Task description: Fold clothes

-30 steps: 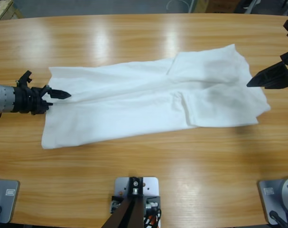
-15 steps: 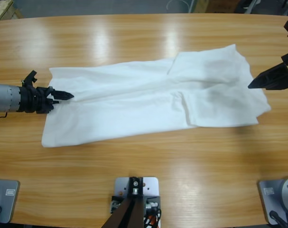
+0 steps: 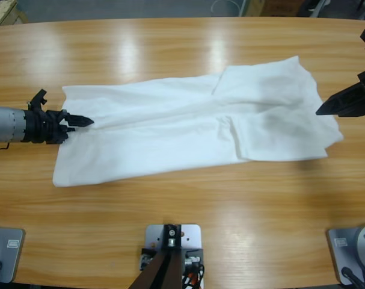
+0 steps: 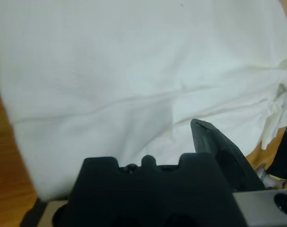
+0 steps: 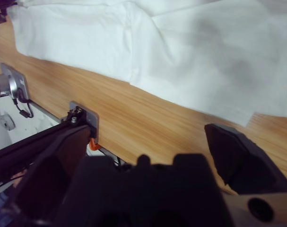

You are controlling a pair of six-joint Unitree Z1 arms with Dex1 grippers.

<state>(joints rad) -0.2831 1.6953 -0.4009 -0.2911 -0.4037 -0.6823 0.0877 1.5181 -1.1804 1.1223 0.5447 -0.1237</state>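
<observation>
Item: one white T-shirt (image 3: 194, 123), lying flat along the middle of the wooden table (image 3: 170, 48), long axis running left to right. Its body end lay toward the left, the wider part with folded-over panels toward the right. A raised crease ran lengthwise through the middle. A sleeve edge showed as a short step in the lower half, right of centre. The fabric had shallow wrinkles; no lettering could be made out.

Left pincer (image 3: 80, 121): came in from the left edge, low over the table, tip at the shirt's left hem. In the left wrist view the left pincer (image 4: 200, 126) showed one black jaw resting against the cloth, which filled most of that view; the other jaw was out of sight, so its opening could not be told, nor whether it held the hem.

Right pincer (image 3: 326, 108): at the right edge, tip over the shirt's right border. In the right wrist view the right pincer (image 5: 148, 151) had its jaws spread wide apart, holding nothing, above bare table just beside the shirt's edge.
</observation>
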